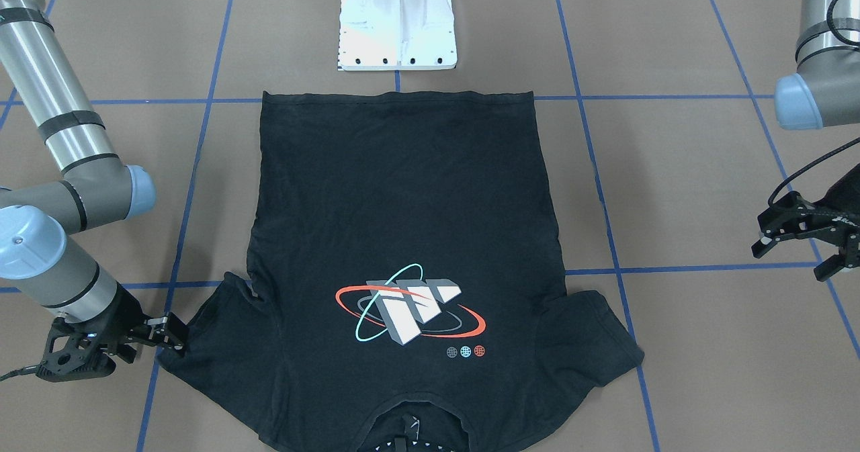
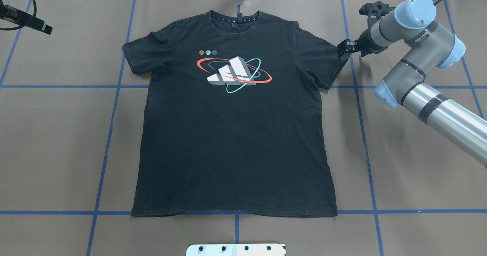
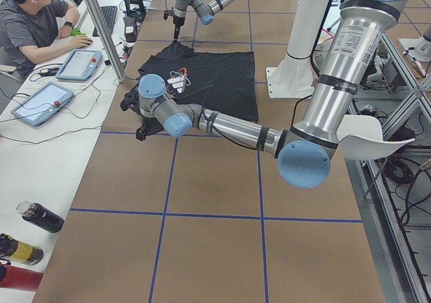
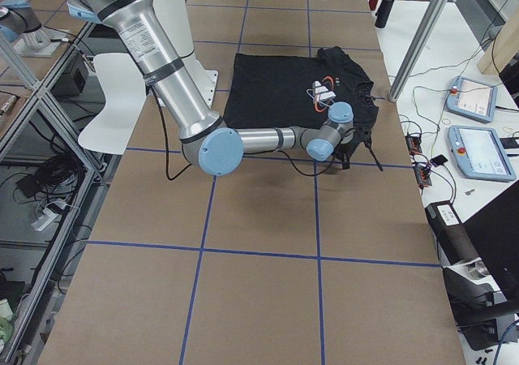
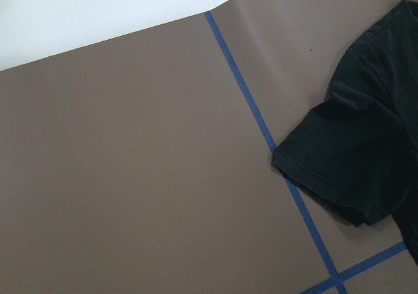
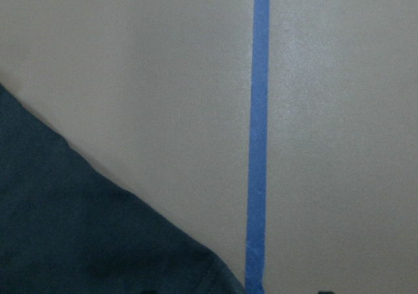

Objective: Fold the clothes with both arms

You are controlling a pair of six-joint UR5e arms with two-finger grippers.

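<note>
Right gripper point(image 2: 343, 49): low at the outer tip of the right sleeve point(image 2: 330, 64), fingers still wide apart. They have not pinched the cloth yet.
Left gripper point(image 1: 793, 258): jaws spread, nothing held, out toward the far left of the table point(image 2: 57, 134).
Shirt point(image 2: 236, 142): flat on the table, graphic up, sleeves spread to either side.
Shirt's long axis: straight away from me, with the hem point(image 2: 234, 212) near my base point(image 1: 396, 29) and the collar point(image 2: 234, 17) at the far edge, pointing away.
Bearing from right gripper: the shirt lies to my left of it, and the sleeve tip is touching or just beside the fingertips.
Bearing from left gripper: the left sleeve point(image 2: 136, 58) lies to my right and is well apart.
Nearer arm: the right one, by far.
Judgement: the left gripper has to close on its sleeve before both can lift — I expect the fold to run along that long axis.
</note>
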